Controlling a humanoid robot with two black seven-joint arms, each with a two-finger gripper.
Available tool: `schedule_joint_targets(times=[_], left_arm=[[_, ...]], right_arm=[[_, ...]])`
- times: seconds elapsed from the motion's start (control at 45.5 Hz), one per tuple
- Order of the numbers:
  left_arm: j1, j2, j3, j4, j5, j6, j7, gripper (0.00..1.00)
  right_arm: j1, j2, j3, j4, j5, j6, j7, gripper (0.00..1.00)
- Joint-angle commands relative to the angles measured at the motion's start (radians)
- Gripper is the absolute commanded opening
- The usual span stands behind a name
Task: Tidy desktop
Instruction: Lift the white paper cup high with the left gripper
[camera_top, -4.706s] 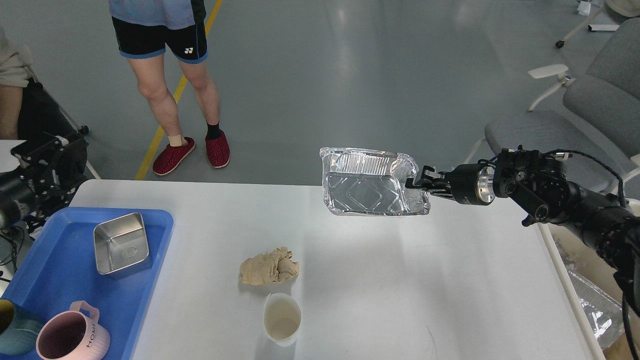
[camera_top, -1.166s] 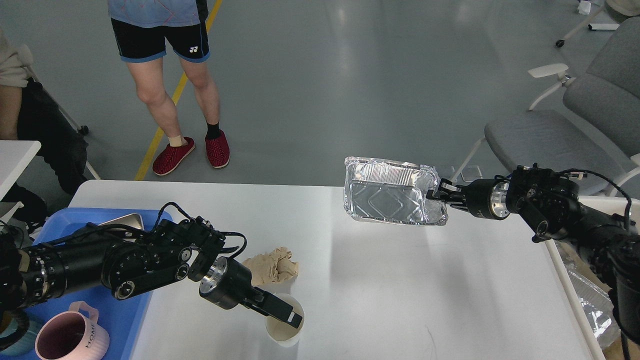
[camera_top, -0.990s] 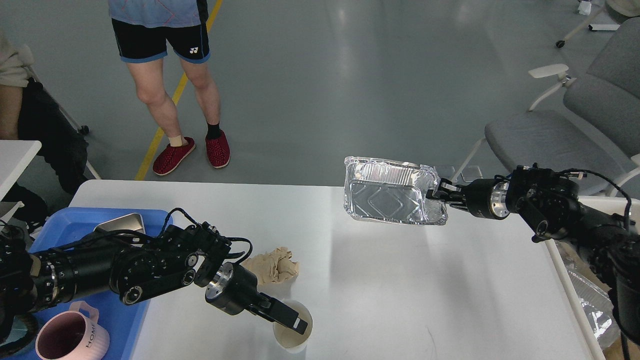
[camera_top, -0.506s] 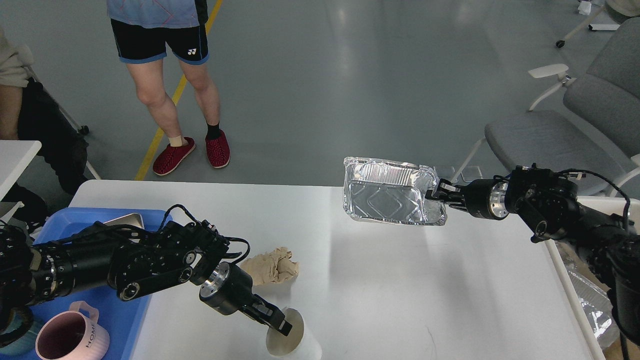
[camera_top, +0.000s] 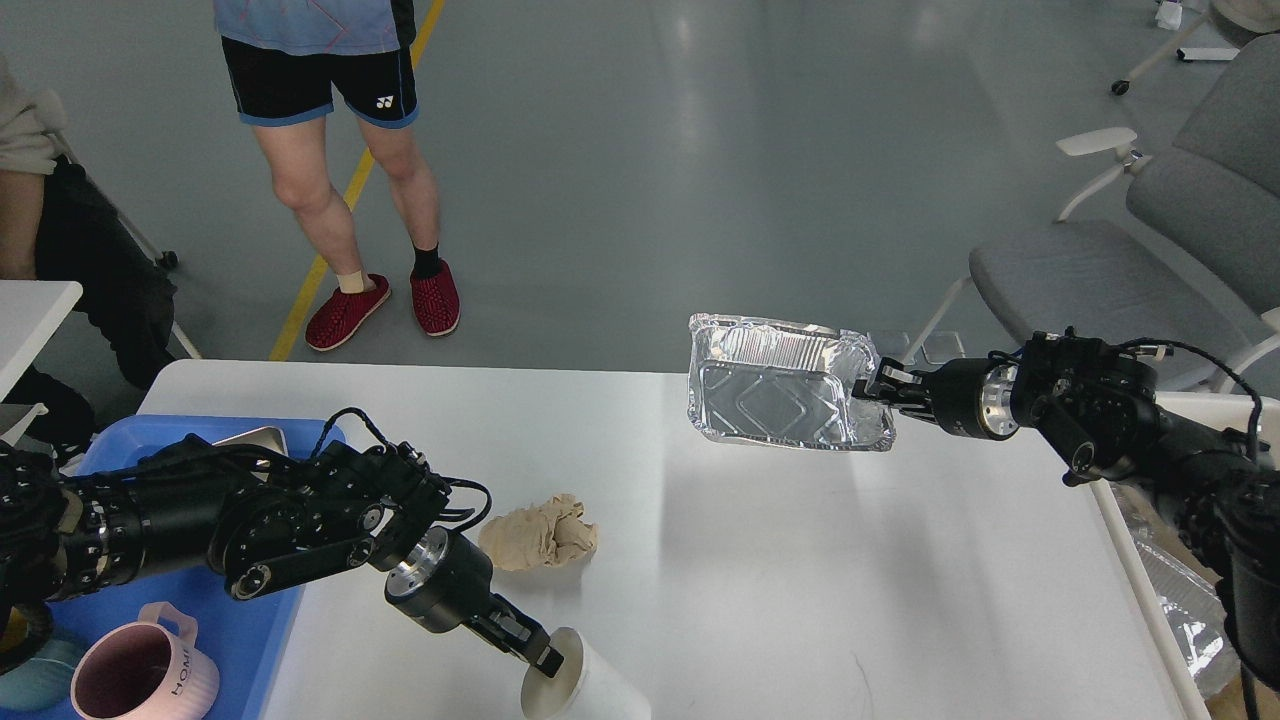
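Observation:
The desktop (camera_top: 800, 580) is a large white table. My left gripper (camera_top: 538, 657) is low over its front edge, shut on the rim of a white paper cup (camera_top: 590, 690). The cup is tipped over, its mouth facing left. A crumpled brown paper napkin (camera_top: 540, 535) lies just behind the cup. My right gripper (camera_top: 868, 386) is shut on the right rim of a silver foil tray (camera_top: 780, 385). It holds the tray tilted in the air above the table's far right part.
A blue plastic tray (camera_top: 255, 650) sits at the table's left with a pink mug (camera_top: 140, 675) and a steel container (camera_top: 248, 438), partly hidden by my left arm. A person (camera_top: 330, 150) stands beyond the table. Grey chairs (camera_top: 1100, 265) and a bin holding foil (camera_top: 1185, 610) are at the right.
My left arm came in from the left, reached into the upright cup and took hold of its rim. The cup tipped over toward the left. The right gripper holds the foil tray still.

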Motion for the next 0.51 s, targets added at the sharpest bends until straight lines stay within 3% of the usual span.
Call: schedule_joint_targets(times=[0.0, 0.154, 0.484], left_arm=[[-0.033, 0.003, -0.003, 0.0, -0.001, 0.001, -0.001, 0.01], [-0.107, 0.034, -0.015, -0.001, -0.023, -0.003, -0.003, 0.01], [-0.518, 0.253, -0.055, -0.109, -0.075, -0.12, -0.011, 0.01]], right_arm=[[-0.001, 0.0, 0.0, 0.001, 0.0, 0.0, 0.001, 0.0], [-0.009, 0.002, 0.0, 0.001, 0.0, -0.002, 0.001, 0.0], [-0.028, 0.002, -0.002, 0.001, 0.0, -0.008, 0.001, 0.0]])
